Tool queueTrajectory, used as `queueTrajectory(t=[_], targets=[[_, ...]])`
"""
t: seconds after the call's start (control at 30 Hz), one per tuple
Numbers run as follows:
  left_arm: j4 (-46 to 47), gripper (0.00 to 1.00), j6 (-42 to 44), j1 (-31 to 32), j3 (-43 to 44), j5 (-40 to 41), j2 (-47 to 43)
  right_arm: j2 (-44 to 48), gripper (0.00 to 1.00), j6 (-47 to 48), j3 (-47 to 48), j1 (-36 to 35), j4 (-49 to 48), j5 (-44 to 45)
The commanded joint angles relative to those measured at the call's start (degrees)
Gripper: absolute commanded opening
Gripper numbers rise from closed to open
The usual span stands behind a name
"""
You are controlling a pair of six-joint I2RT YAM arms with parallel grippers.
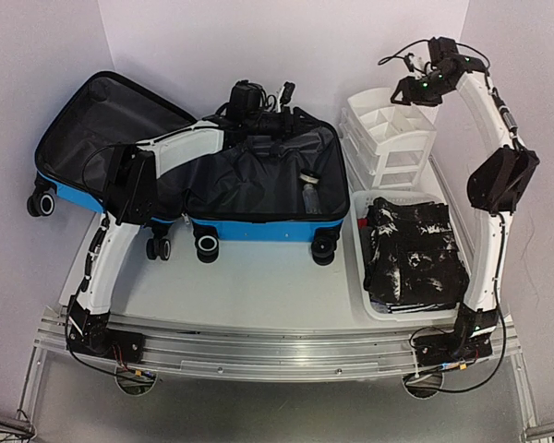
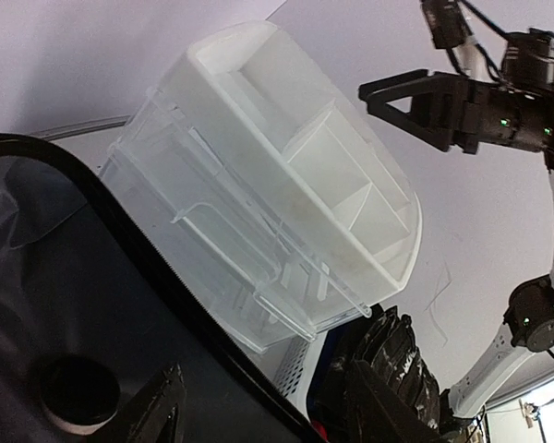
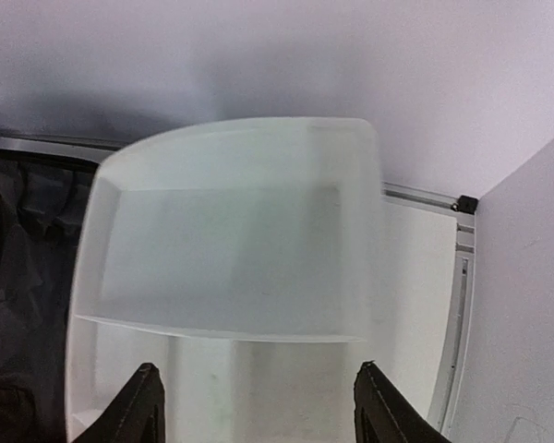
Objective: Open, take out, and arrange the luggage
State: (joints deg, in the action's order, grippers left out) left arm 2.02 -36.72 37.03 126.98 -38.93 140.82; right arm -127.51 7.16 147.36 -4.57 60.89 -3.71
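Blue-shelled luggage (image 1: 258,229) lies open across the left and middle of the table (image 1: 258,286), with the left gripper (image 2: 266,388) spread and empty above its lining. Rightward, the right gripper (image 3: 257,374) hangs parted, holding nothing, over the white drawer organizer (image 1: 388,129).

The left arm (image 1: 180,148) hides part of the luggage (image 1: 245,185) lining; the drawer organizer (image 3: 231,240) looks blurred.

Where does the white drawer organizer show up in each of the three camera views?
Top external: drawer organizer upper right, behind the white basket.
Left wrist: drawer organizer centre, tilted across the frame.
Right wrist: drawer organizer centre, blurred, seen from above.
Shared landmark: dark lining of the suitcase, just left of it in every view.
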Motion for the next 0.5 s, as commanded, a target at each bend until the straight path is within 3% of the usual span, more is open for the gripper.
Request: queueTrajectory(t=[0.0, 0.07, 0.13, 0.33, 0.47], targets=[[-10.3, 0.64, 9.4, -3.7, -1.3, -0.6, -7.7, 5.9, 0.70, -7.5, -1.1, -7.1, -2.4, 5.1], [-15.6, 0.70, 13.5, -5.1, -1.8, -0.2, -8.9, 6.8, 0.78, -10.3, -3.9, -10.4, -4.2, 5.1], [-21.9, 0.77, 18.6, -6.3, -1.3, 1.5, -9.7, 6.5, 0.79, -11.4, -4.9, -13.8, -4.5, 7.4], [-36.4, 0.85, 33.2, -8.6, -0.5, 7.3, -12.2, 3.9, 0.69, -16.2, -5.5, -20.4, -4.5, 11.0], [-39.6, 0.85, 32.9, -10.5, -1.0, 8.4, -12.5, 1.5, 0.63, -19.2, -6.6, -21.6, -4.5, 14.1]])
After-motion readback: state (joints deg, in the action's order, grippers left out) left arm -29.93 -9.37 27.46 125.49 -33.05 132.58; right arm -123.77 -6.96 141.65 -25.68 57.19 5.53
